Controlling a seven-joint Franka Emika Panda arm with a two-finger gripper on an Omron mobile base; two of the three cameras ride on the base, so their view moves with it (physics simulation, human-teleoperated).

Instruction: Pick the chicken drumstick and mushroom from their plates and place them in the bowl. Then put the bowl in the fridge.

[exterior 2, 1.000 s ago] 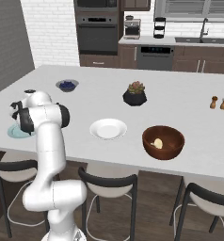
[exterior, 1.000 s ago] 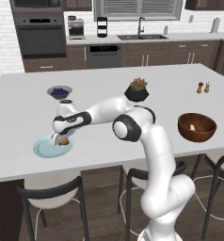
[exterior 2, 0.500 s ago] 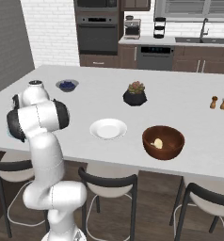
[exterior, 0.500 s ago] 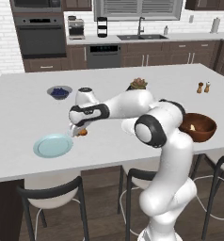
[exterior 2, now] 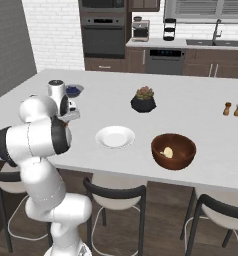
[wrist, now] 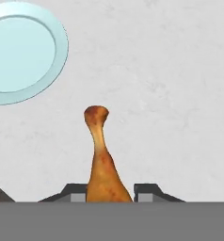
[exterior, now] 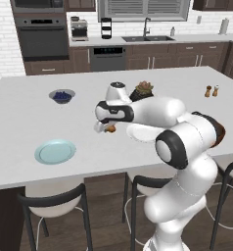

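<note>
- Left base: drumstick (exterior: 110, 129) held in gripper (exterior: 104, 128) above counter, betw. blue plate (exterior: 55, 151) and white plate (exterior: 138, 132).
- Right base: mushroom (exterior 2: 167, 152) already in bowl (exterior 2: 173, 151); fridge step judged undone.
- Hand cam: fingers (wrist: 151, 192) clamped on drumstick's meaty end, bone end fwd.

Both base views look forward and down from behind, sharing the pale grey stone worktop (exterior: 50, 122) (exterior 2: 201, 115); the hand view hangs close above it (wrist: 170, 94).
</note>
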